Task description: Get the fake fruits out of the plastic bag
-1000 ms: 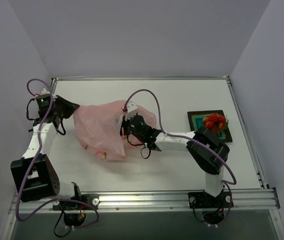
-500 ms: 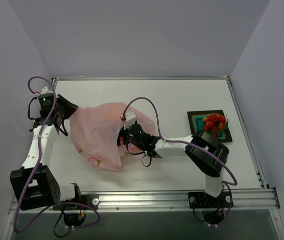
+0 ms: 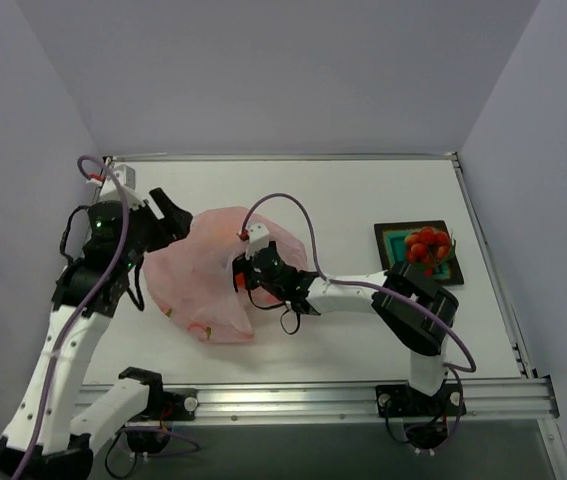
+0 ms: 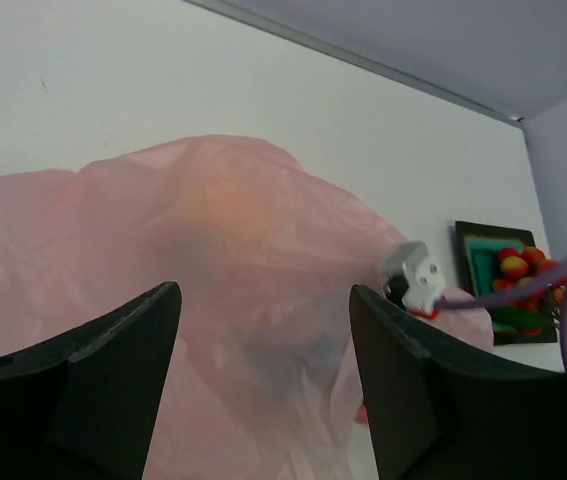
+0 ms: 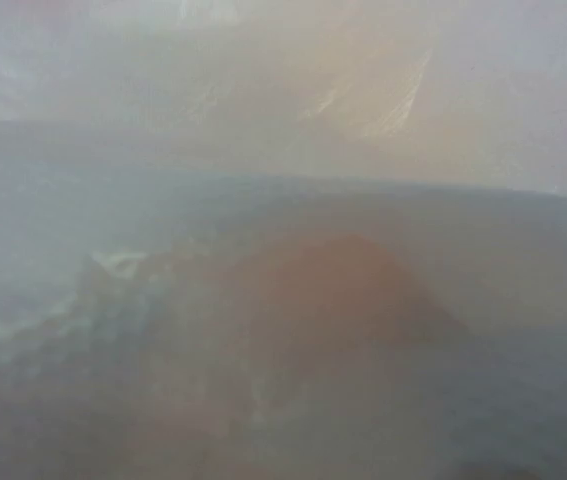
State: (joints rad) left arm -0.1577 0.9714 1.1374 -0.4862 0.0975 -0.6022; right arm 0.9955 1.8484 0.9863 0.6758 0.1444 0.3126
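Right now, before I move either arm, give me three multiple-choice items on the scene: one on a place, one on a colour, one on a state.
1. Where are the berries?
A. in the bag
B. on the tray
C. in the left gripper

2. What colour is the bag?
A. pink
B. blue
C. black

3. How is the left gripper?
A. shut on the bag
B. open, holding nothing
C. out of view

Answers:
1 B, the top view shows the red bunch on the tray at the right, away from the bag.
2 A, both the top and left wrist views show translucent pink plastic.
3 B, the left wrist view shows its fingers spread wide above the bag with nothing between them.
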